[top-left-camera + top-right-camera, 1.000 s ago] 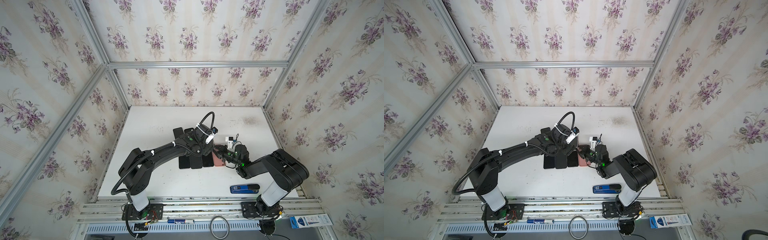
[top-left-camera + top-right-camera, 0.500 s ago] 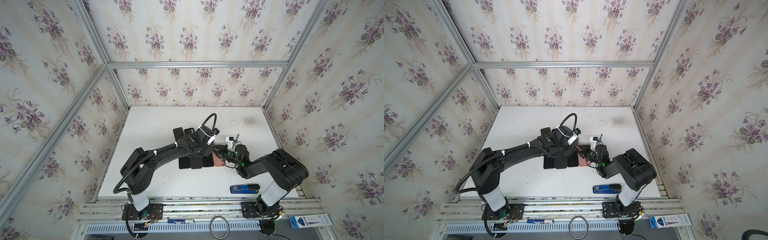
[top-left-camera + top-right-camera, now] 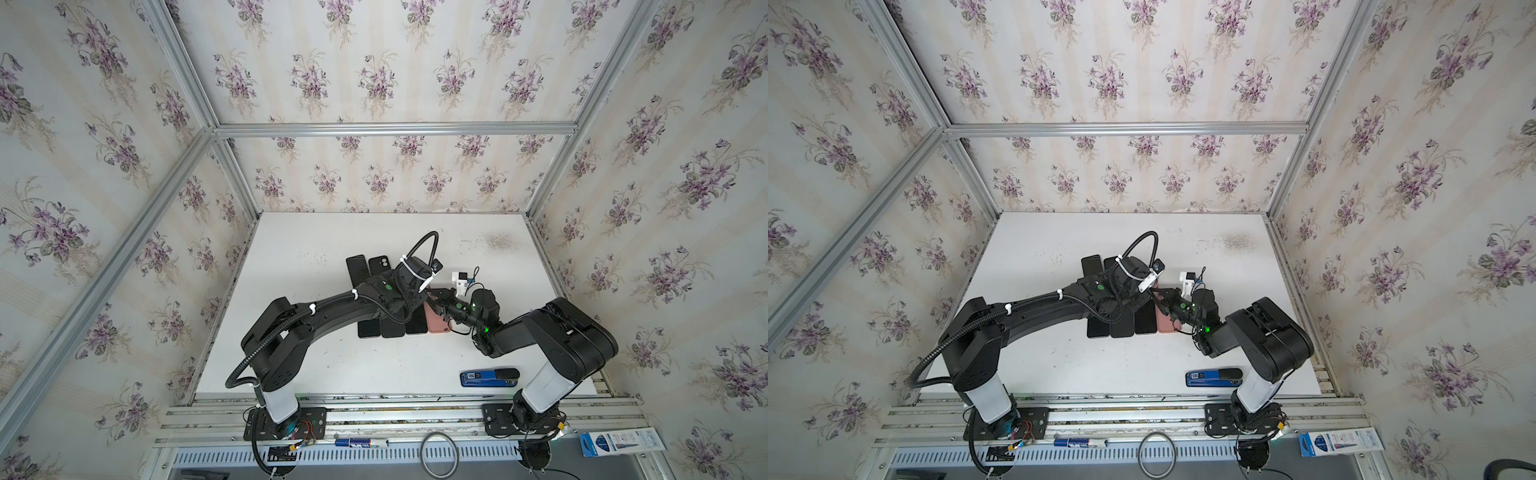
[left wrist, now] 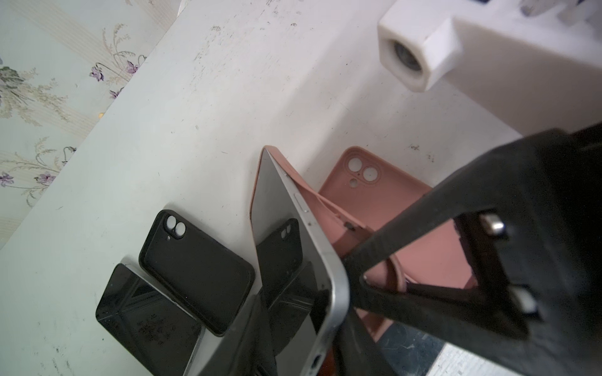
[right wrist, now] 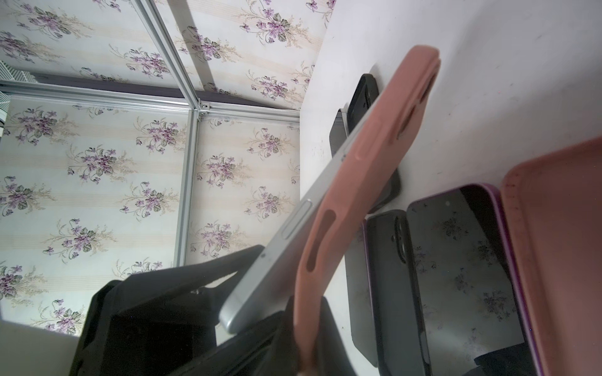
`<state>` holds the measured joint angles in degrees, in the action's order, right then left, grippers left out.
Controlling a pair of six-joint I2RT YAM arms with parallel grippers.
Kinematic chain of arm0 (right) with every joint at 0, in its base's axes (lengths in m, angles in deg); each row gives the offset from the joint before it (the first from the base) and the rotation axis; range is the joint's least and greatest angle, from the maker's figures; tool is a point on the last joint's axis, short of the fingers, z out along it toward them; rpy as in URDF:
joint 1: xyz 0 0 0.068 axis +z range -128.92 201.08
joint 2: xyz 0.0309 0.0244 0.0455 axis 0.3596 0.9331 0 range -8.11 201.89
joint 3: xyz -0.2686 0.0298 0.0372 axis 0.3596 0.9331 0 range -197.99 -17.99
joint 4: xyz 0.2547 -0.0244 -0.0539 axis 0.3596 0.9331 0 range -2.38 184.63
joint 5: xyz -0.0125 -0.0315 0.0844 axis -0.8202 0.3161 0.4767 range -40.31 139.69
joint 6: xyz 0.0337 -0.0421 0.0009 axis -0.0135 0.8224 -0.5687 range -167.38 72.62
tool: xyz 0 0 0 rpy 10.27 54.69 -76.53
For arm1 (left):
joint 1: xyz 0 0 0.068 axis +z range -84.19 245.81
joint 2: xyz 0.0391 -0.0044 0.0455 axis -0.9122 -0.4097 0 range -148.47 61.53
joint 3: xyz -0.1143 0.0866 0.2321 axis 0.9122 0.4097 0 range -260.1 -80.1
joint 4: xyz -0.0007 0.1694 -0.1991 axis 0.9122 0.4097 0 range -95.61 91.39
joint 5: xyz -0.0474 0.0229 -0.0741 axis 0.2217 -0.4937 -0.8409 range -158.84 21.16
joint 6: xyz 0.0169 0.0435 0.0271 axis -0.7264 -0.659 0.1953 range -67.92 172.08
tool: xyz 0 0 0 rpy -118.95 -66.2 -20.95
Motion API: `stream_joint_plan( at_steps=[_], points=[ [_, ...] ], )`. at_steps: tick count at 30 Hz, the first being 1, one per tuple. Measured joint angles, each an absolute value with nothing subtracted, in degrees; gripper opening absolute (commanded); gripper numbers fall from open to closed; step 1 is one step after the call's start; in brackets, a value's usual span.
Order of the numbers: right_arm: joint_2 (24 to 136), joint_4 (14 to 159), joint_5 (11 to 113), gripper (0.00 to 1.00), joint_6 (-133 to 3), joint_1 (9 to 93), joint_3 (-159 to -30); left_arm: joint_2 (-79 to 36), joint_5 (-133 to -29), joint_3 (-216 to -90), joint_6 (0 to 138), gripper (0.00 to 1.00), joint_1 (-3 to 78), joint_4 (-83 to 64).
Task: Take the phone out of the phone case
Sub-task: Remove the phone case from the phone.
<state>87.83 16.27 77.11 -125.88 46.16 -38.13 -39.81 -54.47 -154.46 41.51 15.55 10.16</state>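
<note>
A silver-edged phone with a black screen (image 4: 286,247) is tilted above the white surface (image 3: 332,361), half peeled from a soft pink silicone case (image 5: 342,201) that wraps its far end. The left hand (image 4: 306,332) is closing on the phone's free end; the right hand (image 3: 437,300) is clenched on the case's loosened rim. Pulling apart, the stretchy rim could slip from that thin pinch, or the smooth phone could drop onto the dark handsets (image 4: 146,312) below.

White scuffed table (image 3: 316,365), row of dark phones (image 3: 380,328) beside a pink case (image 3: 436,323) (lying flat), blue object (image 3: 490,377) near front edge
</note>
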Motion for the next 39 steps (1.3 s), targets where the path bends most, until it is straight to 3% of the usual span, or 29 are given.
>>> stream_joint_plan(
  at_steps=[9, 14, 21, 28, 39],
  points=[
    [86.3, 17.13, 77.37, 0.0, -125.97, 46.14, -38.19, -39.79, -55.59, -154.31, 40.18, 0.07, 15.6, 8.94],
    [85.21, 19.01, 77.68, 0.0, -125.66, 46.14, -38.59, -39.5, -56.07, -154.4, 39.61, 0.03, 15.68, 9.02],
    [82.69, 22.33, 78.46, 0.0, -123.3, 46.14, -39.53, -35.9, -52.4, -154.53, 37.57, 0.01, 15.77, 9.42],
    [79.57, 36.23, 79.29, 0.0, -118.23, 44.67, -42.72, -32.31, -47.68, -154.84, 32.72, 0.01, 17.08, 7.71],
    [77.97, 57.82, 82.53, 0.0, -109.71, 35.51, -52.31, -34.61, -43.13, -155.49, 26.38, 0.01, 18.57, 6.44]
  ],
)
